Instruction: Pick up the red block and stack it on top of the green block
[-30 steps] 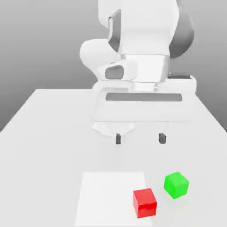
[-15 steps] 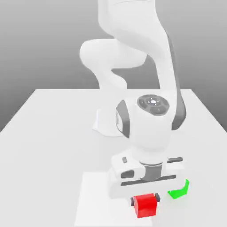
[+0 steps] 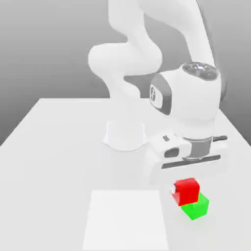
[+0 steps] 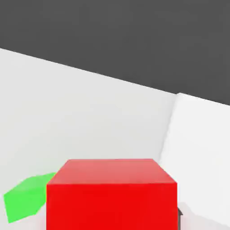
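Holds a small, smooth-faced, bright red cube (image 3: 188, 193) in the white two-finger gripper (image 3: 185, 189), closed on opposite sides of it. Carries it above the table, toward the exterior view's right, in front of and over a small, smooth-faced, bright green cube (image 3: 196, 208). Covers the green cube's upper part, toward the exterior view's left, with the red one, leaving a front corner and a side in sight. Cannot tell from this angle whether touching or just apart.

Keeps the red cube close to level, turned at a different angle from the green one. In the hand view, presents one red face broadly, with a paler red face meeting it along a straight edge. Shows part of the green cube beside and partly behind the red, not squarely lined up with it. At the red cube's other side, shows a dark bit of a finger (image 4: 179, 218).

Reaches out from the base with the white, jointed, grey-trimmed arm (image 3: 196, 98), bent over with the broad white hand (image 3: 184, 165) just above the cubes. Rests the green cube on the pale, smooth table (image 3: 54, 181), near a flat, brighter white square (image 3: 126, 219) lying on the same surface, apart from it.
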Controlling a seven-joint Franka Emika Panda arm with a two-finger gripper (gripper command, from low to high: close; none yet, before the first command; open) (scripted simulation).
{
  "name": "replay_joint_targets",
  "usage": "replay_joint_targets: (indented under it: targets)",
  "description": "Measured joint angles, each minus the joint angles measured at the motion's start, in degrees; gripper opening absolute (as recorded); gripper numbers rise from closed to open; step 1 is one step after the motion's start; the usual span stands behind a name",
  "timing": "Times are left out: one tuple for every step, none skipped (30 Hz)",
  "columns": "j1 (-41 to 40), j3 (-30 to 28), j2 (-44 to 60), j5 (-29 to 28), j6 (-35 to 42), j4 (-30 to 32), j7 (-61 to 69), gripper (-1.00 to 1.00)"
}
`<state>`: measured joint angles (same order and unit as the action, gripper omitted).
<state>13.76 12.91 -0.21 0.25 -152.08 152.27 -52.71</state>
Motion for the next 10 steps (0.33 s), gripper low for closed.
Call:
replay_joint_targets:
  targets:
    - [2.6, -0.1, -0.2, 0.0, -0.4, 0.6, -0.8, -1.0]
    - [5.2, -0.4, 0.7, -0.5, -1.6, 0.9, -1.6, -1.0]
    - [5.7, -1.4, 2.2, -1.2, -3.1, 0.9, -2.3, -1.0]
    - [4.0, -2.6, 3.9, -2.0, -4.8, 0.9, -3.0, -1.0]
    - [3.7, -3.2, 5.9, -3.0, -6.7, 0.9, -3.8, -1.0]
    - [3.6, -3.6, 7.9, -4.1, -8.6, 0.8, -4.6, -1.0]
    - [3.9, -4.1, 9.3, -4.9, -10.0, 0.8, -5.1, 1.0]
    - [3.9, -4.1, 9.3, -4.9, -10.0, 0.8, -5.1, 1.0]
    - [3.9, -4.1, 9.3, -4.9, -10.0, 0.8, -5.1, 1.0]
    - [3.9, -4.1, 9.3, -4.9, -10.0, 0.8, -5.1, 1.0]
